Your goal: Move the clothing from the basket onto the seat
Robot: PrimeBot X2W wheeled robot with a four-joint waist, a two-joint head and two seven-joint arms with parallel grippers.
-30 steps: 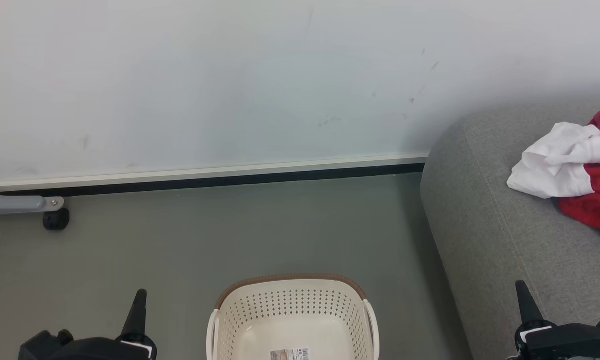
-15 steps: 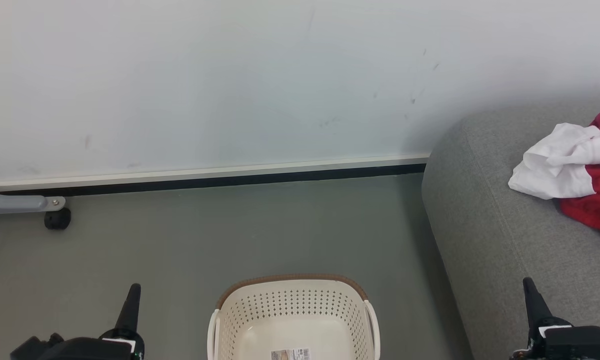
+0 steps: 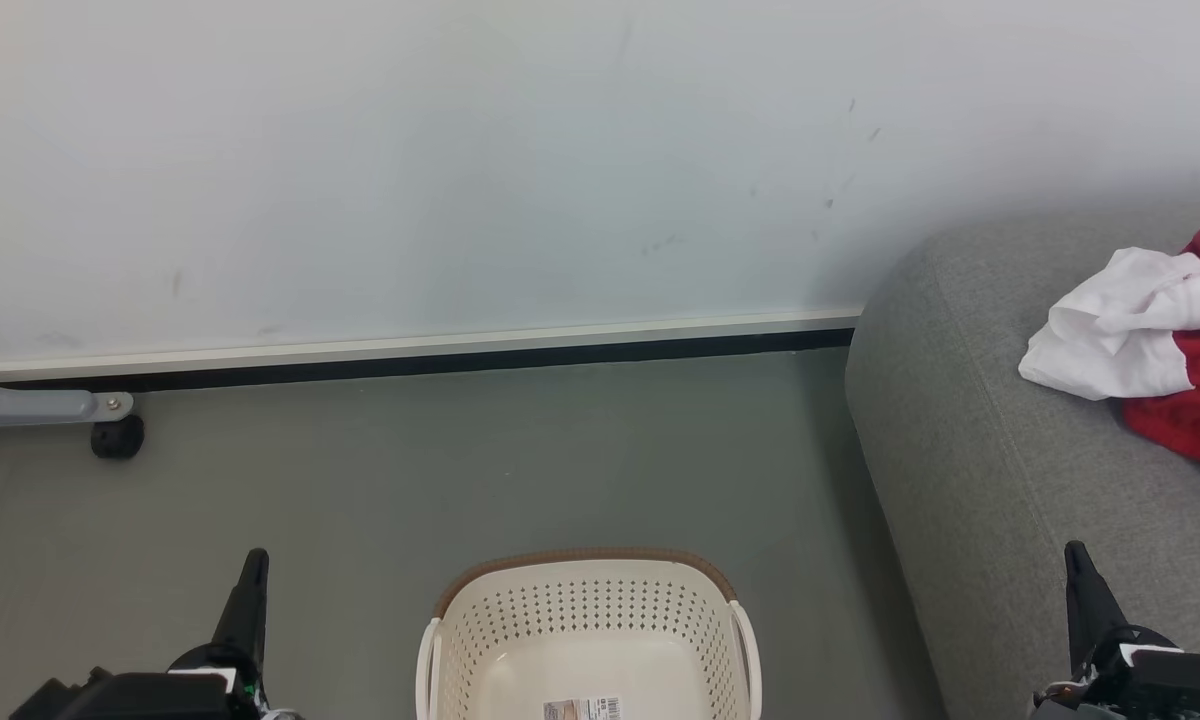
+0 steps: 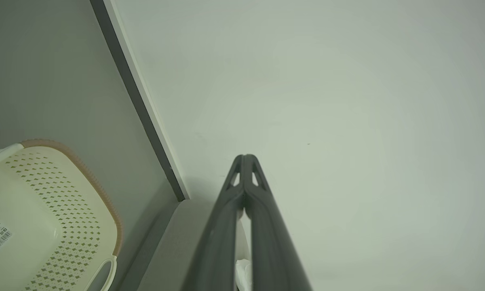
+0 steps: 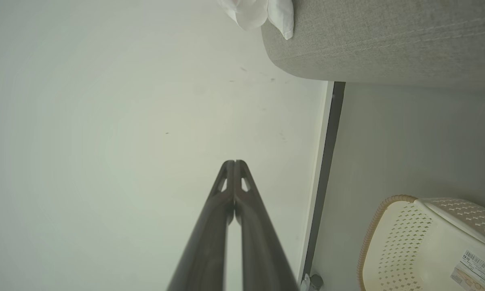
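Where soft red-and-white clothing crumples on textured grey seat, perforated rounded basket

Left tool: has drifted outward, now farther from the left side of the basket. Its tip sits higher in the head view and its body lower at the frame edge.
Right tool: mirrored, now farther from the basket's right side.
The whole head view has shifted very slightly; that is the camera, not the objects.
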